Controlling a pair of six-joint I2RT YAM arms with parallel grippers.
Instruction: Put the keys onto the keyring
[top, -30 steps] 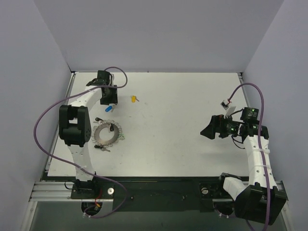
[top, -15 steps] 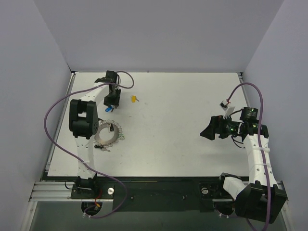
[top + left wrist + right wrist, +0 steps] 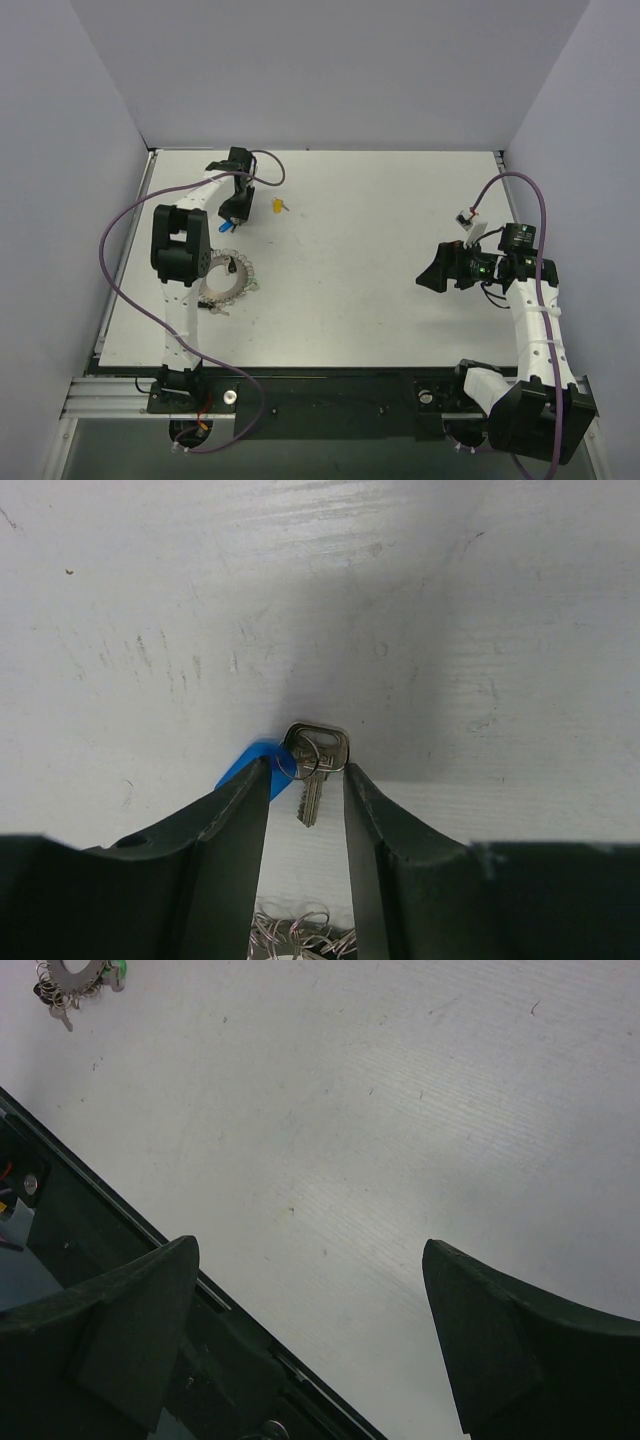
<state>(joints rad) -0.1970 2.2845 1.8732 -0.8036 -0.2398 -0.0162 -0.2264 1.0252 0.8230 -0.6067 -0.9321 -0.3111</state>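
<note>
Blue key (image 3: 312, 780): lies flat on table (image 3: 380, 220) at the far-left, silver blade + small split ring between the L gripper (image 3: 306, 768) fingers (image 3: 235, 820), blue head poking out beside the left one. Jaws narrowly apart, straddling it; gap still shows on both sides, so not clamped yet.

Change over last sec: L arm swung its elbow rightward and wrist settled over the key; key itself hasn't budged. Reads as pre-grasp, closing prob next.

Keyring (image 3: 225, 278): nearer the bases, apart from blue key, green bit on its rim, untouched. Nothing threaded from this pick yet.

Yellow key (image 3: 278, 206): near L wrist, to its right, not in the way.

L elbow link sits just beside the ring, could crowd the carry.

R gripper (image 3: 310, 1250): wide open, hovering well apart, hasn't moved.
</note>
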